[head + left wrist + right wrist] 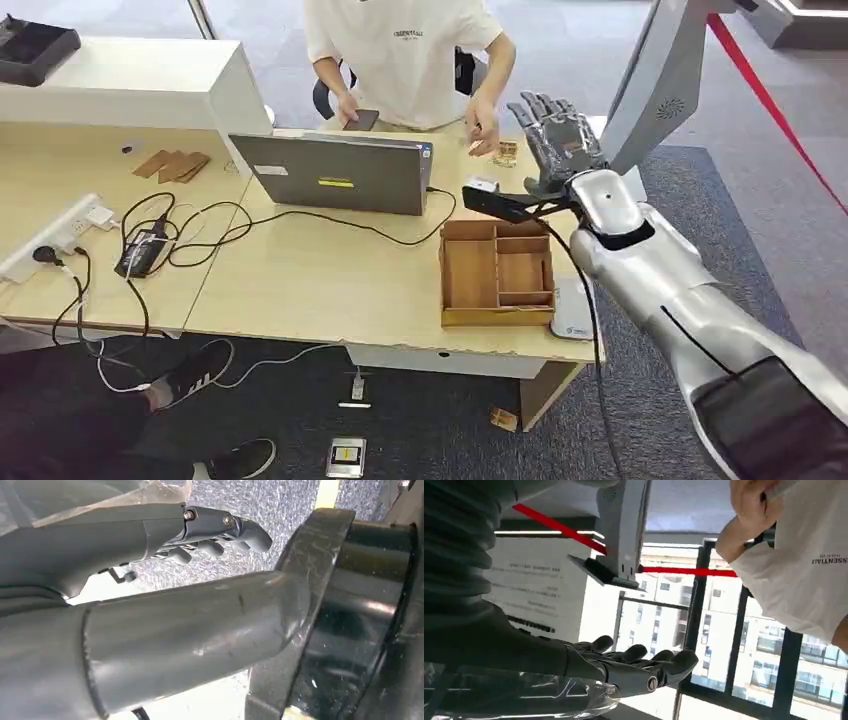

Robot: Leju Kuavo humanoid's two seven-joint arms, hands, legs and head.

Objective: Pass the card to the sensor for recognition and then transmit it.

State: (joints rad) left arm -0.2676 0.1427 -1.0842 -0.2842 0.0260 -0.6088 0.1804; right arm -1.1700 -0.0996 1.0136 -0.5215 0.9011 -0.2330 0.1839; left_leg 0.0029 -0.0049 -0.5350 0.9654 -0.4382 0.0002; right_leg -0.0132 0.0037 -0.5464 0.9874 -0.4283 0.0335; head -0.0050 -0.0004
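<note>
— One right hand, fingers spread, holding nothing; card, seemingly pinched in person's hand, just beside fingertips.
— Risk: closing early, fumbling card, dropping short of sensor.

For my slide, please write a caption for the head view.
Robot's right hand raised open above the wooden tray, facing a person behind the laptop.

1. "ESSENTIALS" is printed, partly cut off, on the person's white short-sleeved T-shirt.
2. Dark text lines on the white wall panel are too blurred to be read.
</note>
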